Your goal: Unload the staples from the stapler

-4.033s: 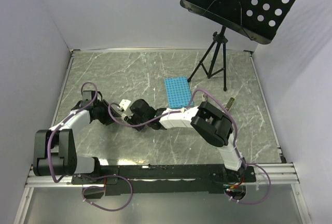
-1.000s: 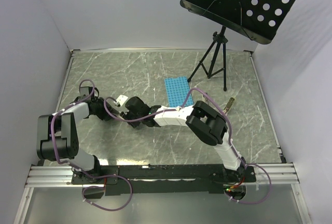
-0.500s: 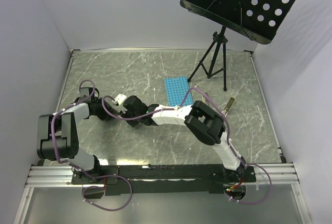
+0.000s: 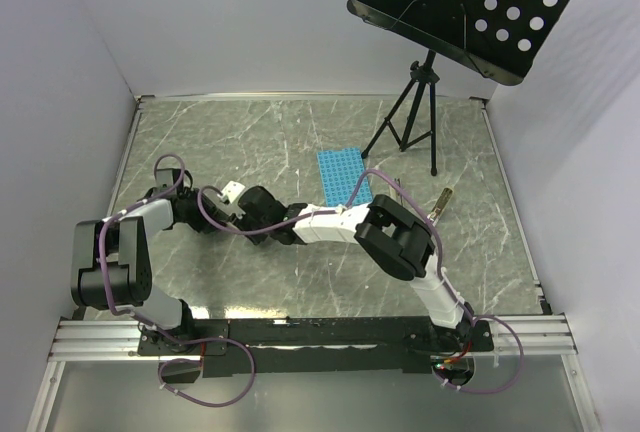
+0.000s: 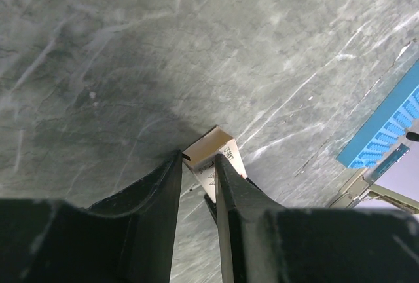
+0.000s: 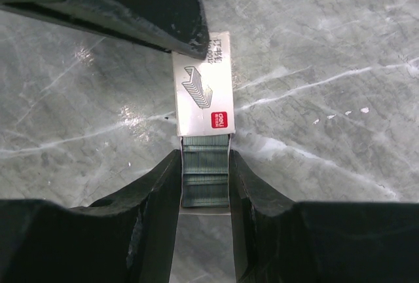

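My right claw [image 6: 204, 156] is pinched narrow on the staples [image 6: 205, 179]. My left claw [image 5: 200, 158] grips the box [image 6: 201, 96] just ahead, over a grey marbled counter [image 6: 327, 34], with white walls [image 4: 250, 22] around.

On the table [image 4: 200, 142], left of centre, a small staple box [image 6: 201, 93] lies between two arms that meet over it. The left gripper [image 5: 198, 158] pinches the box's left end. The right gripper [image 6: 204, 158] pinches the inner tray [image 6: 204, 210], drawn partway out of the right end, with the staples [image 6: 205, 178] lying in it. A studded plate [image 4: 343, 176] lies to the right and a little behind. Further right lies the stapler [image 4: 441, 199]. A music stand [image 4: 421, 80] stands at the back right.
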{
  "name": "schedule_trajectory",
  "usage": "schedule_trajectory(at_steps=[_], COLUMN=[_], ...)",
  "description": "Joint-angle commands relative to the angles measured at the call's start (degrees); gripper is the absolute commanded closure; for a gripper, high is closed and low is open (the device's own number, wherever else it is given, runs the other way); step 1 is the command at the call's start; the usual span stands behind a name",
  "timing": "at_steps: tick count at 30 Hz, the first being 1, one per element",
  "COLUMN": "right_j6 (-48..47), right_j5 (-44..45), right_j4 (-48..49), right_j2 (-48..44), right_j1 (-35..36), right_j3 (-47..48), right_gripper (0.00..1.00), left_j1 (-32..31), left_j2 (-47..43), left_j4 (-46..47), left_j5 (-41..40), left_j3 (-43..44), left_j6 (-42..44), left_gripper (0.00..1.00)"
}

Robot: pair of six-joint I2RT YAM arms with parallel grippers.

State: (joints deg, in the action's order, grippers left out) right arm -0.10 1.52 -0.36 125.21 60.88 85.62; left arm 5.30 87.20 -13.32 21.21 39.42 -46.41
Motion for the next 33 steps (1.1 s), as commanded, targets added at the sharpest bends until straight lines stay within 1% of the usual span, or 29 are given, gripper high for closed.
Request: schedule_trajectory(at_steps=[1,6,11,16,20,24,28,33], right_j6=[-3.0,-4.2,-3.9,-4.0,-4.5,-5.2,-5.1,-5.3], right_j5=[-3.7,-4.7,-4.1,-3.2,-2.4,-3.5,-3.1,-2.4], right_j4=[3.9,6.2,6.0,5.3,5.5,5.6,6.5,7.7], right_j2=[-1.6,-2.6,-2.6,-5.1,-9.0,-12.4,-16.0,-16.9], right_j1=[0.0,-0.6,-1.2,-1.2,-1.2,-1.3,-2.1,-3.3], right_j3=[-3.7,-6.0,-5.9,-6.7,-10.0,-12.6,-16.4,-19.2], right_gripper=[0.66,0.66,0.65,0.55,0.47,0.36,0.34,0.34], left_j1=[-1.3,-1.8,-2.8,-3.4,-3.4,-3.5,-3.5,-3.6], left_j2=[-0.2,0.4,0.5,-0.4,-0.8,-0.8,-1.0,-1.5], left_j4=[1.5,1.7,1.1,0.5,0.4,0.9,1.3,1.8], left_j5=[2.6,2.7,2.0,1.0,0.8,1.2,1.4,1.7], left_j3=[-0.8,-0.7,-0.3,-0.8,-1.2,-1.4,-1.5,-1.7], left_j6=[-1.3,-1.5,-1.7,-1.8,-1.7,-1.7,-1.8,-2.0], left_gripper=[0.68,0.68,0.68,0.67,0.67,0.67,0.67,0.67])
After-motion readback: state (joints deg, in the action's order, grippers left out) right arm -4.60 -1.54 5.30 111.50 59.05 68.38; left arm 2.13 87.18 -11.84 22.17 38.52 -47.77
